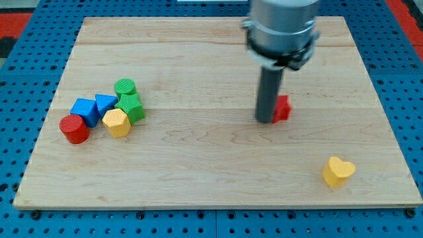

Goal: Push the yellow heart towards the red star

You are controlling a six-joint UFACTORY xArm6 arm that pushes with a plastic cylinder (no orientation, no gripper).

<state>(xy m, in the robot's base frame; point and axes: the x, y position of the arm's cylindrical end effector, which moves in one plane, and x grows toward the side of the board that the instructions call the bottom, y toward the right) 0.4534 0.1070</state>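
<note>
My tip (265, 121), with no gripper to open, touches the red star (283, 108); the yellow heart (338, 171) at five o'clock awaits approach.

Pale matt wood board (198, 152); ridged green blocks (129, 99).

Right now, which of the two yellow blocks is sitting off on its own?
The yellow heart, alone near the view's bottom right. The other yellow block is packed into the cluster at the view's left, touching the green block.
</note>
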